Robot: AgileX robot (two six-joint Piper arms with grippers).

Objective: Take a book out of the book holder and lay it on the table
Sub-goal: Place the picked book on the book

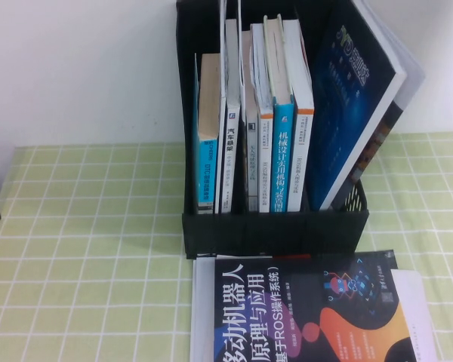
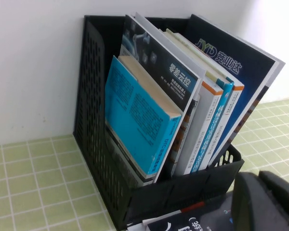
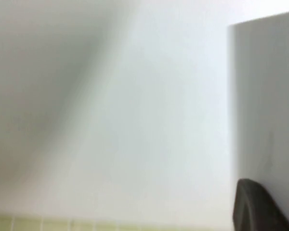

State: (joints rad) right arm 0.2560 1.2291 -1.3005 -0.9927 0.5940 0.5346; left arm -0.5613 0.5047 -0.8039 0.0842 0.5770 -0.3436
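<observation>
High view only: holder (image 1: 275,226) packed with upright books on the table (image 1: 83,249), a black-orange book (image 1: 302,317) flat in front, and a pale sheet (image 1: 417,313) at its right edge, which looks like a separate flat item, no stripe or title showing

Left wrist only: holder's mesh side, my left gripper (image 2: 267,202) near its front corner, closed

Right wrist only: my right gripper (image 3: 254,209) closed narrow, beside a pale flat panel (image 3: 265,96); grip unclear
</observation>
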